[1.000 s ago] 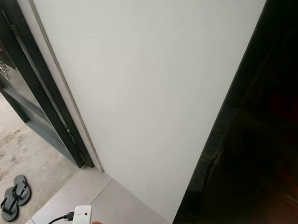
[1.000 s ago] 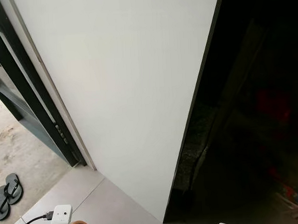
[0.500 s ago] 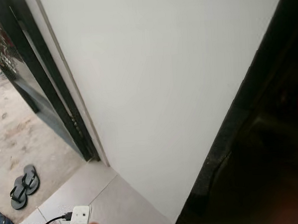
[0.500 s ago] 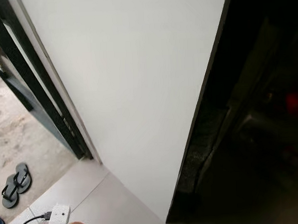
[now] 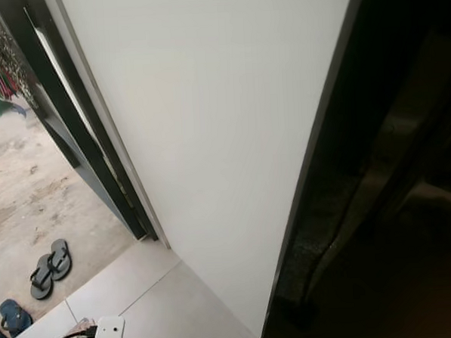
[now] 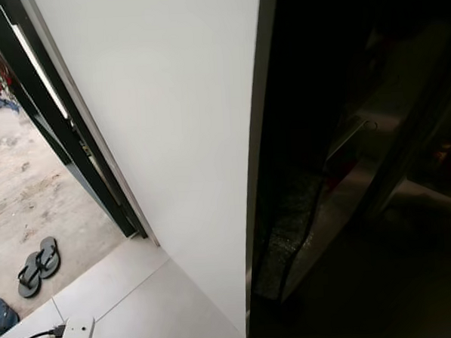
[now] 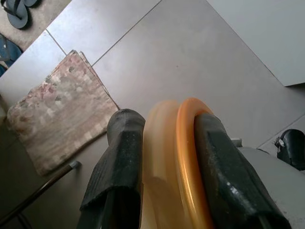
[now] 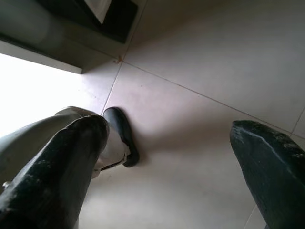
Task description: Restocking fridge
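Shifted since a second ago: more of the dark recess (image 5: 409,205) on the right, white panel (image 5: 215,124) narrower, more of the yard past the black door frame (image 5: 80,139).

Eye views: one pair of black flip-flops (image 5: 51,267), so two, on concrete outside; one blue sandal (image 5: 14,316) near them, perhaps a second cut off at the edge. Cannot tell whether the recess is the fridge.

Left wrist view: left gripper (image 7: 164,129) hanging low over grey tiles, pinching one round orange-and-pale plastic item (image 7: 178,157) by its edge; kind unclear. One patterned mat (image 7: 57,109) on the floor below.

Right wrist view: right gripper (image 8: 169,131) spread wide, nothing between, above bare tiles and the robot's one visible black foot (image 8: 121,133).

Likely risks: thin edge grip slipping under the jolt of walking; held item clipping the panel's corner on the turn; foot catching the mat.
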### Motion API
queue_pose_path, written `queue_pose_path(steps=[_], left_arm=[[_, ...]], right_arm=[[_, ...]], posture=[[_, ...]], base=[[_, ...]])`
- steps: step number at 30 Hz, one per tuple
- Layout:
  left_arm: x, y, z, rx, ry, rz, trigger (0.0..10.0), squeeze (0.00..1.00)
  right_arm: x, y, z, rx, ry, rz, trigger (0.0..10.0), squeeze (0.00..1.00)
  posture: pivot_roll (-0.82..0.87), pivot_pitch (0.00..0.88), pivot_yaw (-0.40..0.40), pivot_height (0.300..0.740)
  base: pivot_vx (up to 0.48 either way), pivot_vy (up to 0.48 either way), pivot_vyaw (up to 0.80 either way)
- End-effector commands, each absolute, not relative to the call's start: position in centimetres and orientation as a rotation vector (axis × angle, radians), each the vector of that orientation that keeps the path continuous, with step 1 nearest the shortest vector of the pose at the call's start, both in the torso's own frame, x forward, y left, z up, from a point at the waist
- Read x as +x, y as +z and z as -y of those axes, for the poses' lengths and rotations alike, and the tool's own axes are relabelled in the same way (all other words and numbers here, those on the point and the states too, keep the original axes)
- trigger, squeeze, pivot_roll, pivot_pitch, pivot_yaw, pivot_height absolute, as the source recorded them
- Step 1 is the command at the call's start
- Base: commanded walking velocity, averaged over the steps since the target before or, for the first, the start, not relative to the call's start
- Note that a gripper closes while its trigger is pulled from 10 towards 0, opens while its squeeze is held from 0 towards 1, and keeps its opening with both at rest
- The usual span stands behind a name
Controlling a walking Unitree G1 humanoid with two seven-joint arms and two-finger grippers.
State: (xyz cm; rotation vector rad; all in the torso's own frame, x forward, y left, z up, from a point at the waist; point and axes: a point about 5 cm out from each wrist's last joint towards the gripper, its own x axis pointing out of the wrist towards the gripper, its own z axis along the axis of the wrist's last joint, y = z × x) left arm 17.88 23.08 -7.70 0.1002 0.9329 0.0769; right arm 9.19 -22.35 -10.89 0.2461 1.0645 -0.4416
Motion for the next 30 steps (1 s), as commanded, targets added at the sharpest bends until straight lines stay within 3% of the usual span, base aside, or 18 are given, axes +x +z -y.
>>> queue_pose_path(steps=[1, 6, 19, 30], left_arm=[[16.7, -8.3, -22.9, 0.095, 0.061, -0.989, 10.0, 0.0], [16.6, -8.3, -23.1, 0.093, 0.066, -0.992, 10.0, 0.0], [16.6, -8.3, -23.1, 0.092, 0.061, -0.995, 10.0, 0.0], [16.4, -8.6, -22.4, 0.099, 0.043, -1.004, 10.0, 0.0]], right_arm=[[8.9, -11.1, 21.5, 0.268, -0.453, -1.079, 10.0, 0.0], [9.1, -11.2, 21.1, 0.272, -0.444, -1.077, 10.0, 0.0], [9.3, -11.3, 20.0, 0.256, -0.405, -1.077, 10.0, 0.0], [9.2, -11.3, 19.9, 0.283, -0.41, -1.069, 10.0, 0.0]], posture=[[-0.07, 0.056, 0.023, 0.74], [-0.07, 0.055, 0.023, 0.74], [-0.07, 0.033, 0.025, 0.74], [-0.07, 0.001, 0.027, 0.74]], base=[[0.0, -0.319, -0.8], [0.0, -0.318, -0.72], [0.0, -0.316, 0.0], [0.0, -0.315, 0.65]])
